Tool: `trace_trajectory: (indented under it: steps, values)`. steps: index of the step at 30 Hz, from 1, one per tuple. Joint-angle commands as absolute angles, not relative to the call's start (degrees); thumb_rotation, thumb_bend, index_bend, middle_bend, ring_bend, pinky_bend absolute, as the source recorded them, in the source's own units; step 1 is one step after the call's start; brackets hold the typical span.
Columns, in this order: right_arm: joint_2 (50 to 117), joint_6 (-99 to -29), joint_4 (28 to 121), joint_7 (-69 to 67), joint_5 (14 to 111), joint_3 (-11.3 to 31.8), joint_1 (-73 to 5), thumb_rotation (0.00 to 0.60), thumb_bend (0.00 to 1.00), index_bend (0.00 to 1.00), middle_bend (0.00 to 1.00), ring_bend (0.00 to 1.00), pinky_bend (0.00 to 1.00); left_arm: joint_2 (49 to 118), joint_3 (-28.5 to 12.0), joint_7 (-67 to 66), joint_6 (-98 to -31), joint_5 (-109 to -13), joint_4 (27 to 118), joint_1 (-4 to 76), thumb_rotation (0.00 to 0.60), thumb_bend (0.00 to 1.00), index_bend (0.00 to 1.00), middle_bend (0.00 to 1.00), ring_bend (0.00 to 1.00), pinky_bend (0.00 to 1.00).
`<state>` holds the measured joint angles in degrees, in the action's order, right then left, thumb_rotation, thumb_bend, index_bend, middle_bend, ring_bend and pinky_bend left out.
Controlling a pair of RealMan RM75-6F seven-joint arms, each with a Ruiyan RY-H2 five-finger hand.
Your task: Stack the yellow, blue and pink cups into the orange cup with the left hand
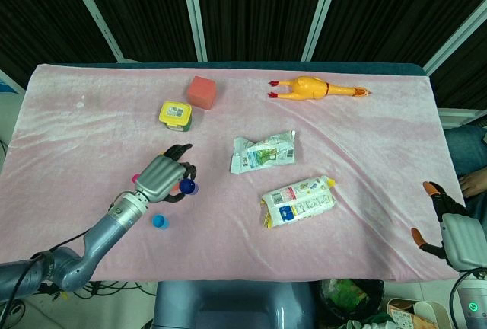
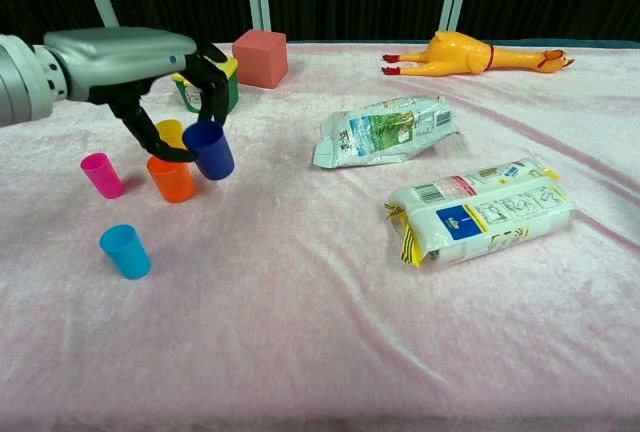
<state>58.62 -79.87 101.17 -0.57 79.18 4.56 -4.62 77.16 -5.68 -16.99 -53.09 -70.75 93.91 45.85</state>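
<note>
The left hand holds the blue cup pinched between its fingers, lifted clear of the pink cloth on the tabletop and tilted a little, its mouth facing up. Just beside it, lower and to the left in the chest view, the orange cup stands upright on the cloth with nothing showing inside it. The yellow cup sits close behind the orange one, partly hidden by the hand, and I cannot see into it. The pink cup stands apart to the left, leaning slightly, and a light-blue cup stands nearer the front edge, both apparently empty. Behind the hand is a green tub with a yellow lid, closed, and beside it a red block. A rubber chicken lies at the far side, with two sealed packets, one crumpled and one flat, in the middle. In the head view the right hand rests off the table's corner, fingers apart, holding nothing.
</note>
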Motion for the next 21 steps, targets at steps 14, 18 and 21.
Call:
trace_trajectory:
  steps: [14, 18, 21]
  values:
    - [58.63, -79.75, 101.24, -0.31, 78.86, 4.57, -4.63, 0.600, 0.27, 0.03, 0.06, 0.16, 0.21, 75.53, -5.38, -11.94, -52.84, -69.76, 88.78, 43.07, 0.600, 0.28, 0.46, 0.50, 0.01, 0.11]
    - [58.61, -79.77, 101.27, -0.34, 78.75, 4.62, -4.61, 0.600, 0.27, 0.03, 0.06, 0.16, 0.21, 76.63, -5.49, -11.12, -51.91, -69.93, 87.15, 43.39, 0.600, 0.28, 0.46, 0.50, 0.01, 0.11]
    - [58.61, -79.78, 101.26, -0.36, 78.75, 4.63, -4.62, 0.600, 0.27, 0.03, 0.06, 0.16, 0.21, 76.96, -5.48, -10.88, -51.65, -69.97, 86.48, 43.36, 0.600, 0.28, 0.46, 0.50, 0.01, 0.11]
